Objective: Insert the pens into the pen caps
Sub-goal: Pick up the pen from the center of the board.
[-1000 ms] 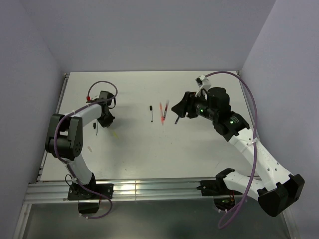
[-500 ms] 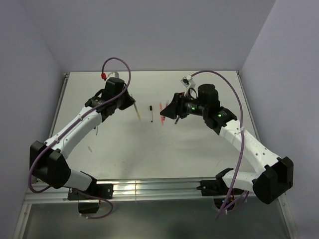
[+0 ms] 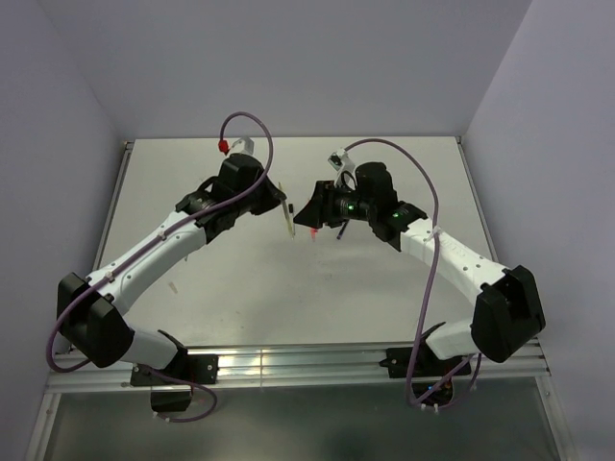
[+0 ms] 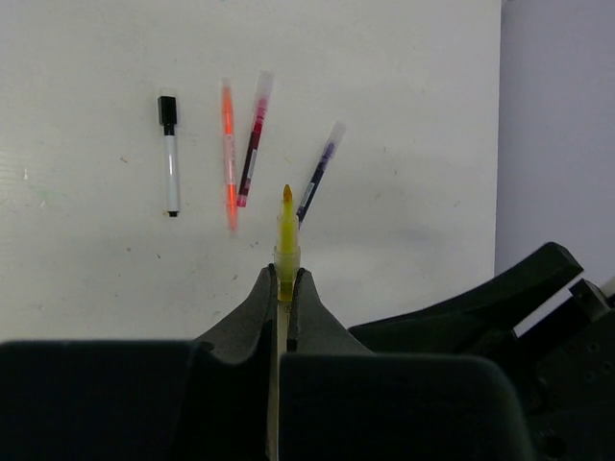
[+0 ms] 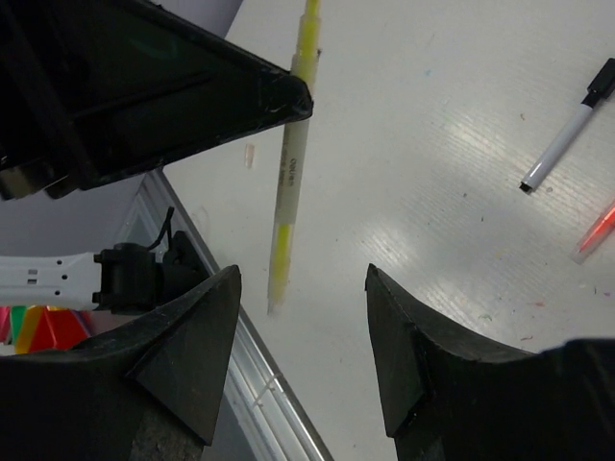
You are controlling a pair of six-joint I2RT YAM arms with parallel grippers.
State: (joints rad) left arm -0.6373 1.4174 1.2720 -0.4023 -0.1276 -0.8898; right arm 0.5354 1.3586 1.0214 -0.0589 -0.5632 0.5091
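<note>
My left gripper (image 4: 285,272) is shut on a yellow pen (image 4: 286,235), whose uncapped tip points away from the wrist. Over the table's middle, the left gripper (image 3: 280,200) and the yellow pen (image 3: 287,221) face my right gripper (image 3: 309,213). The right gripper (image 5: 302,274) stands open and empty, and the yellow pen's (image 5: 286,182) rear end hangs just ahead of its left finger (image 5: 207,336). On the table lie a white-black pen (image 4: 170,158), an orange pen (image 4: 229,154), a red pen (image 4: 252,139) and a dark purple pen (image 4: 317,173). A small whitish stub (image 5: 250,156) looks like a pen cap.
The right arm's black body (image 4: 519,307) fills the lower right of the left wrist view. A metal rail (image 3: 288,365) runs along the table's near edge. Walls close the table (image 3: 384,288) at the back and both sides.
The left arm has swung from the far left of the table to the middle with the yellow pen in its grip. The right gripper has moved left to meet it.
</note>
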